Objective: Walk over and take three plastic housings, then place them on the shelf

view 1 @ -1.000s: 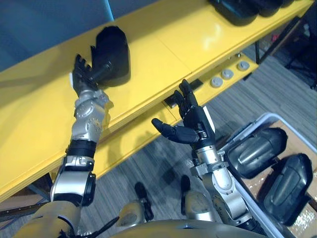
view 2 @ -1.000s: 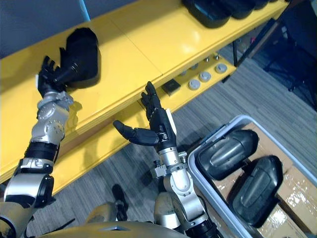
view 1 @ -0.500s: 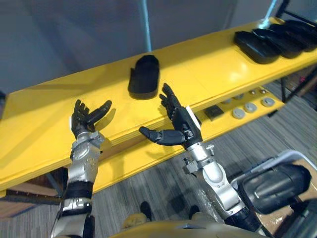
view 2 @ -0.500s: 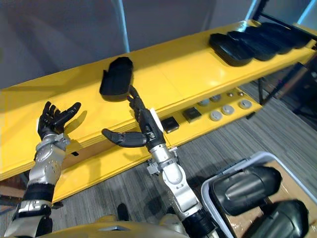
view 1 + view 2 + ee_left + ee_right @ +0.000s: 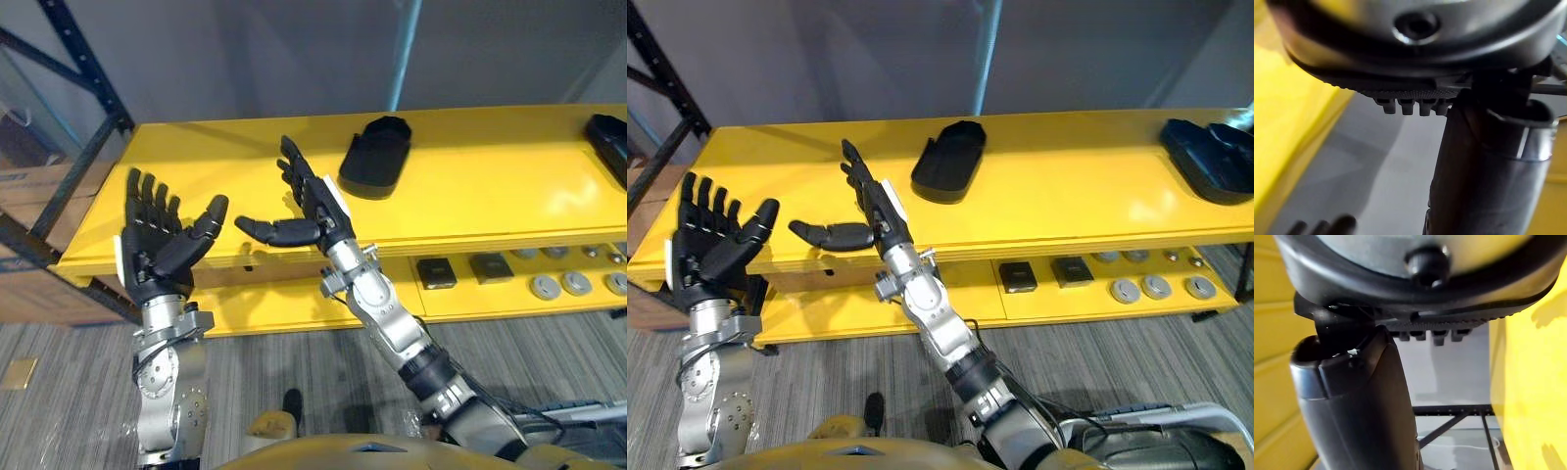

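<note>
Nearest the robot, the left hand (image 5: 155, 250) is raised palm-up in front of the shelf (image 5: 490, 186), fingers spread and straight, holding nothing. A second ago it was resting against the plastic housing (image 5: 375, 164) on the shelf top; it has since let go and drawn back. The right hand (image 5: 313, 211) stands just beyond it, also released, thumb out to the side and empty.

The head camera has swung as well, so the shift of the whole scene is not a move of the parts.

Under the hands, the lower tier carries black square blocks (image 5: 436, 272) and round discs (image 5: 558, 285), untouched.

Further back, the one plastic housing lies alone on the yellow top, clear of both hands. More dark housings (image 5: 1210, 147) sit at the far right end.

Judgement: one placement looks complete. Both hands are free, so the next housing must be fetched before any further placing.
</note>
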You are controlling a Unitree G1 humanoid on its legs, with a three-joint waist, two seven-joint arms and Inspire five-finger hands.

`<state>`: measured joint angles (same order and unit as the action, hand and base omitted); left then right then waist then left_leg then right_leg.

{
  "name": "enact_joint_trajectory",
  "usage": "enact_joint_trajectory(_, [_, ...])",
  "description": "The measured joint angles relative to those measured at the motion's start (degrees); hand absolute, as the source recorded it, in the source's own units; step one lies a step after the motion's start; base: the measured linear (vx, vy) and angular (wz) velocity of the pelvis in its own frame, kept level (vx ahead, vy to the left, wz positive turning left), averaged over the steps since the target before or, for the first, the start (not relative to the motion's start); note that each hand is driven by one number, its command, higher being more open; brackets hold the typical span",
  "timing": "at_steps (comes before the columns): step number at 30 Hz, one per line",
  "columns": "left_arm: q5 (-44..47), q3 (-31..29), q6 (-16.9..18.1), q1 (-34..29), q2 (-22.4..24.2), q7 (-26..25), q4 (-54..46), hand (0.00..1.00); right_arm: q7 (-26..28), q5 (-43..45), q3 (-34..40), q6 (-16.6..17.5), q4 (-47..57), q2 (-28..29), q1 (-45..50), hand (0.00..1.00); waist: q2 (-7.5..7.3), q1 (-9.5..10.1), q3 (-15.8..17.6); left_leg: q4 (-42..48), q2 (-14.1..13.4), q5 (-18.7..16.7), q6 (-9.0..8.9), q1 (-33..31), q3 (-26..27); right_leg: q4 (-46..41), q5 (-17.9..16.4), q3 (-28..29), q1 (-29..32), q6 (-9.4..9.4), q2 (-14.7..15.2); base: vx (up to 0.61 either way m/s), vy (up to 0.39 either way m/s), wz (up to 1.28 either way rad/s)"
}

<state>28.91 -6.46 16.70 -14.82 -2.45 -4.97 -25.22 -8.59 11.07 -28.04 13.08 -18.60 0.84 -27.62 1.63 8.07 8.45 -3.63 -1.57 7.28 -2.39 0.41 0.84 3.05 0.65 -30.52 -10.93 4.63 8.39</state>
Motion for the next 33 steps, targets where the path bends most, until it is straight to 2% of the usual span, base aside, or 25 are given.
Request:
enact_joint_trajectory(3, [2.9, 0.4, 3.2, -1.2, 0.0, 4.4, -2.9, 1.00, -4.7, 0.0, 2.5, -0.7, -6.8, 2.9, -5.4, 1.00, 0.22, 1.67, 0.3, -0.5, 0.1, 0.6, -0.04, -0.5, -0.9, -0.2, -0.1, -1.0, 0.2, 0.02, 0.0, -0.01, 0.004, 0.24])
enact_joint_trajectory(5, [6.5, 1.2, 5.7, -1.3, 0.1, 7.8, -4.7, 1.00, -8.3, 0.0, 6.4, -1.4, -11.1, 4.2, -10.6, 1.00, 1.10, 2.62, 1.2, -0.4, 0.1, 1.2, -0.19, -2.4, -1.8, -1.8, -0.7, -1.7, 2.3, -0.07, 0.3, -0.03, 0.018, 0.21])
enact_joint_trajectory(10, [9.9, 1.3, 8.3, -0.9, 0.3, 11.5, -6.9, 1.00, -11.7, 0.0, 12.5, -1.6, -15.3, 4.1, -16.7, 1.00, 2.03, 2.88, 5.1, -0.3, 0.0, 1.9, -0.05, -3.6, -2.3, -4.9, -1.7, -2.0, 4.4, -0.21, 0.9, -0.03, 0.015, 0.07])
enact_joint_trajectory(13, [10.1, 1.7, 8.4, -0.5, 0.3, 11.6, -6.9, 1.00, -12.7, 0.0, 15.0, -2.7, -17.9, 3.7, -18.4, 1.00, 2.28, 2.81, 6.4, 0.0, 0.0, 1.9, -0.04, -4.3, -1.9, -6.4, -2.2, -1.3, 5.9, -0.25, 1.4, 0.01, -0.004, -0.08])
enact_joint_trajectory(21, [9.9, 4.8, 8.4, 2.3, 0.4, 10.7, -6.9, 1.00, -17.9, -0.3, 20.7, -2.8, -18.4, 1.5, -21.1, 1.00, 3.46, 2.73, 11.0, 0.8, -0.5, 2.3, 0.05, -5.5, -1.8, -10.8, -4.2, -0.5, 8.4, -0.26, 2.0, 0.00, -0.036, -0.03])
enact_joint_trajectory(27, [10.1, 5.6, 8.4, 4.0, 0.4, 9.8, -6.9, 1.00, -18.7, -4.1, 20.7, -3.1, -18.4, -0.1, -21.9, 1.00, 3.82, 2.55, 12.3, 1.3, -0.9, 2.1, -0.16, -6.0, -1.4, -14.3, -6.3, 0.3, 10.7, -0.53, 2.6, 0.00, -0.066, -0.04])
enact_joint_trajectory(33, [11.5, 6.5, 8.4, 4.7, 0.4, 9.7, -6.8, 1.00, -21.8, -5.5, 21.2, -3.1, -18.4, -1.3, -23.7, 1.00, 4.39, 2.41, 14.6, 1.5, -1.2, 2.1, -0.31, -6.0, -1.0, -16.2, -7.3, 1.0, 11.9, -1.01, 2.8, -0.03, -0.064, -0.05])
